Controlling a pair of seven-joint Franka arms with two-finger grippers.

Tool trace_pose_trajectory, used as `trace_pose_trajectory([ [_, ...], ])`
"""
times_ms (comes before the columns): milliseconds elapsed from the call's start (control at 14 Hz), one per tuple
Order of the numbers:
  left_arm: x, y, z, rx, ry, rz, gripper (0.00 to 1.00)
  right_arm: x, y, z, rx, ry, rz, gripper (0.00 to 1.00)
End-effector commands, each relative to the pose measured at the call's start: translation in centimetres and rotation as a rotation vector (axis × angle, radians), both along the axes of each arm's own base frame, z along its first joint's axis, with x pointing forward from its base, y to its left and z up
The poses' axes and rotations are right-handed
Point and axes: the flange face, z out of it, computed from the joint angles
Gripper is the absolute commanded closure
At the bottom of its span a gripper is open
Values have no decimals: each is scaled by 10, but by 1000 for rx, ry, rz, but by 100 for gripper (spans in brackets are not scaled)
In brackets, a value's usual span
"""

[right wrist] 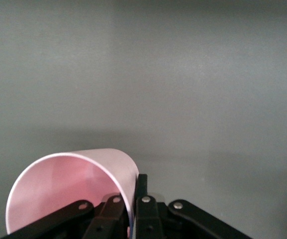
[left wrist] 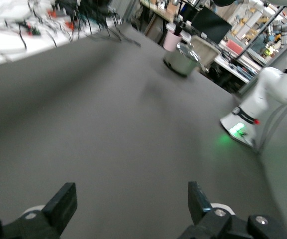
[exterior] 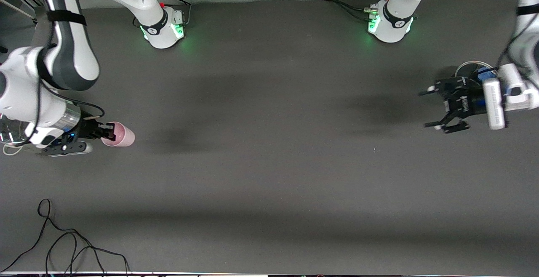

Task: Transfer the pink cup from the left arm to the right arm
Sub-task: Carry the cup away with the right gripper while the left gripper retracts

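The pink cup (exterior: 121, 134) is at the right arm's end of the table, gripped by its rim. My right gripper (exterior: 110, 132) is shut on the cup's wall, one finger inside the mouth and one outside, as the right wrist view shows on the pink cup (right wrist: 68, 186) and right gripper (right wrist: 135, 201). The cup's shadow lies apart from it on the table. Over the left arm's end of the table, my left gripper (exterior: 426, 109) is open with nothing between its fingers. Its wrist view shows the left gripper (left wrist: 132, 199) over bare mat and the pink cup (left wrist: 172, 40) far off.
A round metal pot (exterior: 472, 67) sits under the left arm's wrist. Another metal pot (left wrist: 183, 60) stands at the right arm's end, below the cup. A loose black cable (exterior: 63, 243) lies near the front edge there. Both arm bases (exterior: 164, 28) stand along the table's back edge.
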Motion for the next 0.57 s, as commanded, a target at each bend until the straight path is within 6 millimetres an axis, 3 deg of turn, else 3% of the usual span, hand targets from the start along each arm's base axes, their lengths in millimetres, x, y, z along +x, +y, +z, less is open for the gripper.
trace_pose_trajectory([
  [0,11,13,60,139,170,-8,1,-32,-6,-39,-12,-69,28,100],
  [357,0,24,131,518,428,71,1,-47,-15,-109,-80,-142,5,100],
  [500,-1,16,152,627,491,156,1,-47,-18,-132,-111,-163,8,100],
])
